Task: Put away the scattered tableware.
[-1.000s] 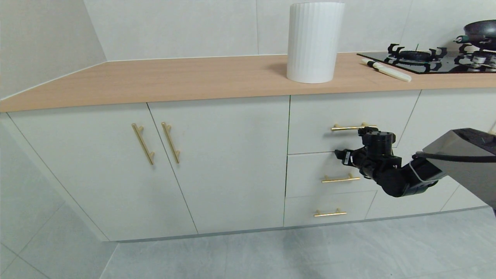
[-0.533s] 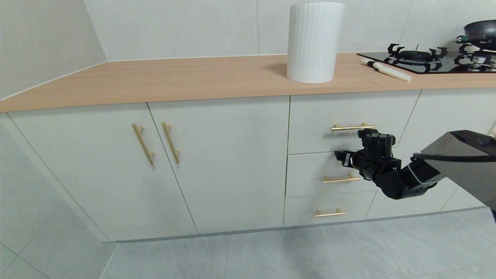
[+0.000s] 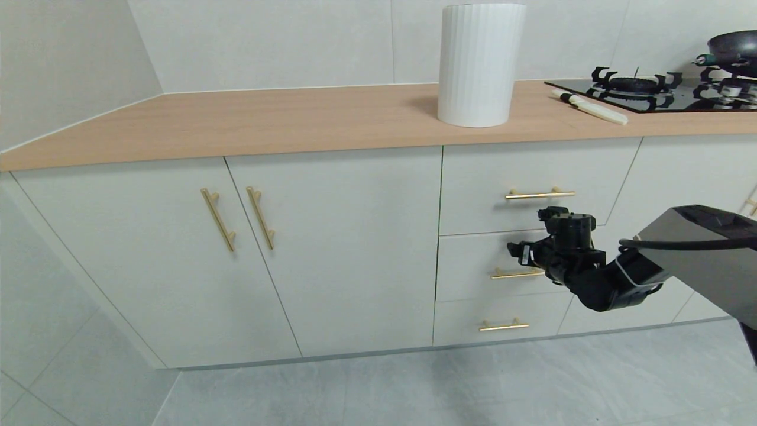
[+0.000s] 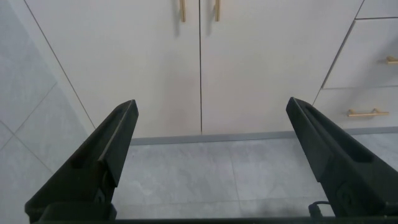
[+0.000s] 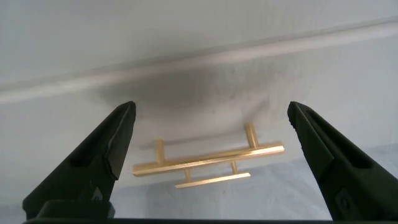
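— While the left gripper [image 4: 211, 115] is hanging low with jaws apart, what is the right gripper [image 5: 210, 121] doing?

— It is holding its jaws wide before the handle [image 5: 208, 158] of the middle drawer [image 3: 467, 263], likely to pull it open. The knife [image 3: 588, 106] is lying on the counter [image 3: 295, 121] by the stove [image 3: 650, 94], awaiting storage.

The right arm [image 3: 609, 283] is being shown as a chain of rounded matt-black segments, widening into a flat-sided, glossy dark-grey shell [image 3: 704, 248]. A boxy black module [image 3: 571, 223] is being seen atop the wrist, and a thin pale cable [image 3: 621, 267] looped round the forearm near the shell. The right gripper [image 5: 208, 165] and the left gripper [image 4: 208, 165] are each being presented with two black, wedge-shaped fingers [image 5: 93, 168], tapering to blunt tips.
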Motion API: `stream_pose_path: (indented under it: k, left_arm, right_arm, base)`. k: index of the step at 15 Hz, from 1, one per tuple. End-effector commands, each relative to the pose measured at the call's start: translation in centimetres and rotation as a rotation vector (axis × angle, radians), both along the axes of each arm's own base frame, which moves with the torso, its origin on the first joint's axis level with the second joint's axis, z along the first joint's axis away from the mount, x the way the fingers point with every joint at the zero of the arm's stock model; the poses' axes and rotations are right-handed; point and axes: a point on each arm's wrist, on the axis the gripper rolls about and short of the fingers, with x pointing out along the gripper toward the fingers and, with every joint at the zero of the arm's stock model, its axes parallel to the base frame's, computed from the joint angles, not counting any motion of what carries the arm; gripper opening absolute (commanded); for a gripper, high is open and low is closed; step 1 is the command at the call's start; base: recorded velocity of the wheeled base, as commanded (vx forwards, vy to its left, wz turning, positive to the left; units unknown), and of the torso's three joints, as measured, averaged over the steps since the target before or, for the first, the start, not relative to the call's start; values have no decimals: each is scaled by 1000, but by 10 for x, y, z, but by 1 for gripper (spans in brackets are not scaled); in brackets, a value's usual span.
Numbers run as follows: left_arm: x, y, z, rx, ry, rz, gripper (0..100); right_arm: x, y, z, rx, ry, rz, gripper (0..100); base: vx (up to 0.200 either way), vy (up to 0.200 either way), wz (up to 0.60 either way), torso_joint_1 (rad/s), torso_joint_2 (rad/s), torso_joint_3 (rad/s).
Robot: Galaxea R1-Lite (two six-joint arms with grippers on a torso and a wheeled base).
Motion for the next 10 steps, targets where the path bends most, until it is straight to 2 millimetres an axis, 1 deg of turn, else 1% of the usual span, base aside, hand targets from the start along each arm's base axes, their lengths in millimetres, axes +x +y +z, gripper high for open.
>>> stream_pose_path:
  k: [1, 3, 7, 8, 9, 10]
  left_arm:
    - [0, 0, 0, 0, 0, 1, 100]
    - [0, 0, 0, 0, 0, 1, 100]
    - [0, 0, 0, 0, 0, 1, 100]
    - [0, 0, 0, 0, 0, 1, 100]
    - [0, 0, 0, 0, 0, 1, 100]
    - [0, 0, 0, 0, 0, 1, 100]
  right_arm:
    - [11, 2, -14, -4, -11, -10, 100]
    - [22, 3, -19, -17, -51, -76, 100]
    - [21, 2, -15, -16, -60, -84, 100]
    - [16, 1, -8, -17, -60, -87, 100]
    - [3, -1, 5, -16, -54, -80, 100]
    - [-10, -3, 24, -14, -69, -77, 100]
  base:
    - [0, 0, 0, 0, 0, 0]
    - [0, 0, 0, 0, 0, 0]
    - [0, 0, 0, 0, 0, 0]
    - [0, 0, 0, 0, 0, 0]
    - [0, 0, 0, 0, 0, 0]
    - [0, 0, 0, 0, 0, 0]
